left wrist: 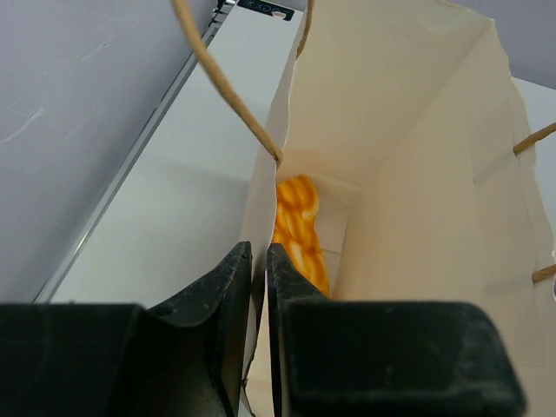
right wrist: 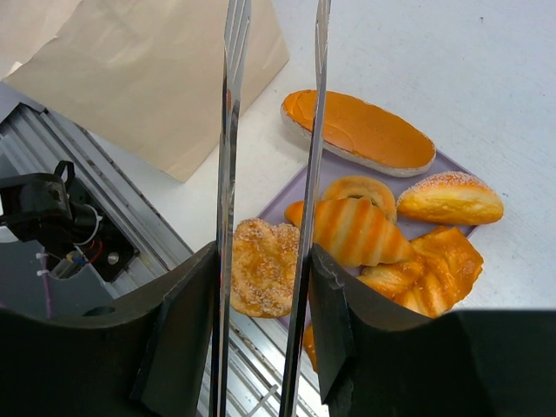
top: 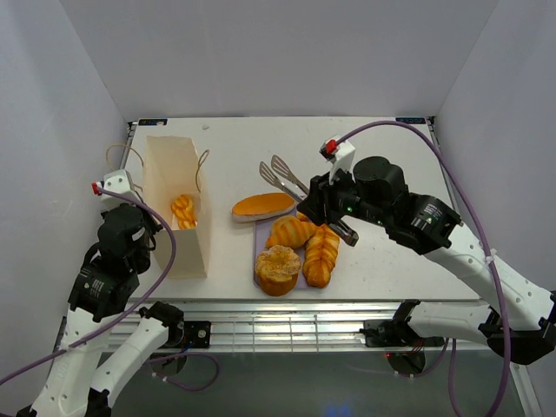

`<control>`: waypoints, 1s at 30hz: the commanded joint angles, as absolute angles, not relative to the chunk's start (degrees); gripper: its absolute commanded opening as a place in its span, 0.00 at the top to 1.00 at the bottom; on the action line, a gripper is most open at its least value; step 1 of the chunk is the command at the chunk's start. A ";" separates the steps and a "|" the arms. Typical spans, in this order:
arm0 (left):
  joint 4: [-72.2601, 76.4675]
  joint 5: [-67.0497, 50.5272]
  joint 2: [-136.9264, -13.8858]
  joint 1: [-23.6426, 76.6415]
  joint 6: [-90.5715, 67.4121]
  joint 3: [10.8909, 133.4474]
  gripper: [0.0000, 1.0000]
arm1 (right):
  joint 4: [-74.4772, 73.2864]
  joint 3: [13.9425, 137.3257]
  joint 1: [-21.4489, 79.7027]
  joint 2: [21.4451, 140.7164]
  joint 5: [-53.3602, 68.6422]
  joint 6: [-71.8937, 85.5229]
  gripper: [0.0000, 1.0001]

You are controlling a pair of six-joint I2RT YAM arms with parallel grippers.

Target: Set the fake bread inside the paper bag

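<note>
The paper bag [top: 174,204] stands open at the left, with one braided piece of fake bread [top: 183,211] at its bottom [left wrist: 295,221]. My left gripper [left wrist: 258,261] is shut on the bag's left wall [left wrist: 261,187], one finger outside it and one inside. My right gripper [right wrist: 262,261] is shut on the silver tongs [right wrist: 228,130], whose arms stand apart and empty above the tray. On the tray lie more fake bread pieces: a long flat loaf [right wrist: 360,130], a croissant [right wrist: 352,230], a sugared round piece [right wrist: 261,265], a bun [right wrist: 449,198] and a braided loaf [top: 321,254].
The lavender tray [top: 259,239] sits mid-table near the front edge. The bag's cord handles [left wrist: 221,82] loop over its mouth. A metal rail [top: 287,326] runs along the near edge, and grey walls close in both sides.
</note>
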State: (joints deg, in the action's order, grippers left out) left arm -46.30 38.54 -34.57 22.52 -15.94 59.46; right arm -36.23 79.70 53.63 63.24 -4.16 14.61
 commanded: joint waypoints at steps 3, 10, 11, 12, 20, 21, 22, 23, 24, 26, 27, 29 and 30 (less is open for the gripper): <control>-43.42 38.50 -34.54 22.76 -15.91 58.98 0.80 | -31.82 77.00 51.95 61.09 -4.84 14.77 0.51; -42.80 38.24 -34.89 22.76 -20.46 58.71 1.00 | -31.73 70.41 45.89 60.29 -3.78 15.91 0.53; -42.89 37.97 -35.15 22.76 -21.09 58.88 1.00 | -31.73 69.53 45.18 60.21 -3.52 15.91 0.53; -42.72 37.71 -35.42 22.76 -21.79 58.89 1.00 | -31.64 68.04 44.39 60.12 -2.99 15.91 0.53; -40.26 37.96 -35.60 22.76 -27.42 58.27 1.00 | -33.74 62.32 42.28 58.19 -1.14 15.38 0.52; -40.08 38.23 -35.60 22.76 -28.20 58.27 1.00 | -34.27 61.79 42.28 58.01 -1.06 15.38 0.52; -39.90 38.67 -35.51 22.76 -28.56 58.27 1.00 | -34.71 60.74 42.28 57.49 -1.23 15.47 0.52; -39.73 39.11 -35.59 22.76 -28.91 58.27 1.00 | -35.50 60.12 42.28 57.05 -1.40 15.64 0.52; -39.38 39.29 -35.33 22.76 -29.35 58.18 1.00 | -35.86 59.51 42.28 56.52 -1.58 15.73 0.52; -39.03 39.55 -35.16 22.76 -30.23 58.10 1.00 | -36.47 57.66 42.28 55.02 -2.37 16.17 0.51; -38.76 39.64 -35.07 22.76 -30.93 57.92 1.00 | -37.08 57.05 42.36 54.58 -2.46 16.61 0.51; -38.23 39.81 -35.07 22.76 -31.72 57.92 1.00 | -37.61 55.47 42.28 53.27 -2.46 16.96 0.52; -38.06 39.81 -35.07 22.76 -32.16 57.92 1.00 | -37.88 54.85 42.36 52.83 -2.11 17.22 0.51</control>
